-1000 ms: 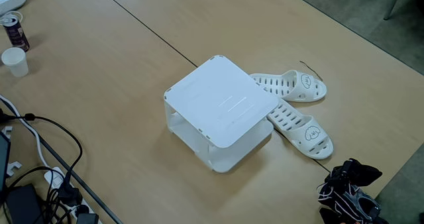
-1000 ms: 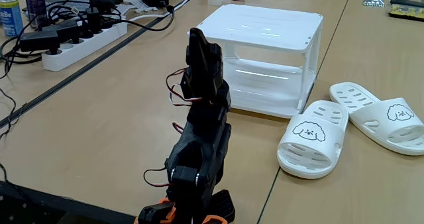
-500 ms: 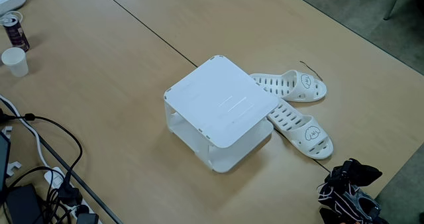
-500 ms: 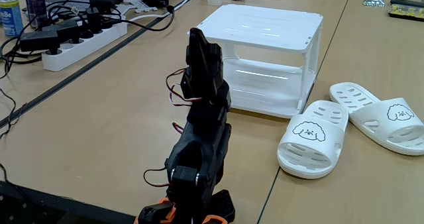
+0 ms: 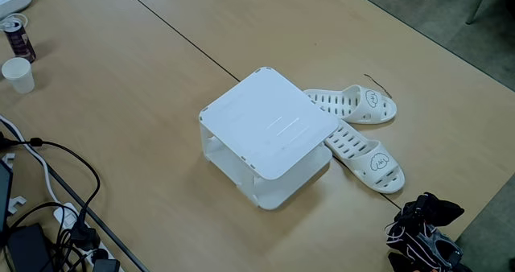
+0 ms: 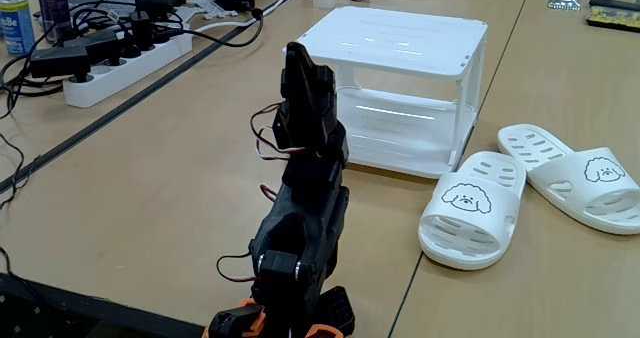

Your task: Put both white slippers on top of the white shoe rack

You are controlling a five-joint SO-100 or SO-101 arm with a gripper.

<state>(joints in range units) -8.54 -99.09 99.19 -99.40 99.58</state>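
Two white slippers (image 5: 364, 131) lie on the wooden table (image 5: 121, 87) in a fixed view, at 3 o'clock of the white shoe rack (image 5: 268, 135); both heels lie beside the rack. Its top is bare, with open tabletop at 9 and 12 o'clock. Cables (image 5: 56, 199) crowd 8 o'clock.

In a fixed view from the table edge, the folded black arm (image 6: 300, 198) stands at 7 o'clock of the rack (image 6: 400, 83), its gripper (image 6: 300, 68) upright; I cannot tell how its fingers stand. Both slippers (image 6: 520, 193) lie at 4 o'clock, just beside the rack.

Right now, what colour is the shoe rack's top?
White, clearest in a fixed view looking down on the white shoe rack.
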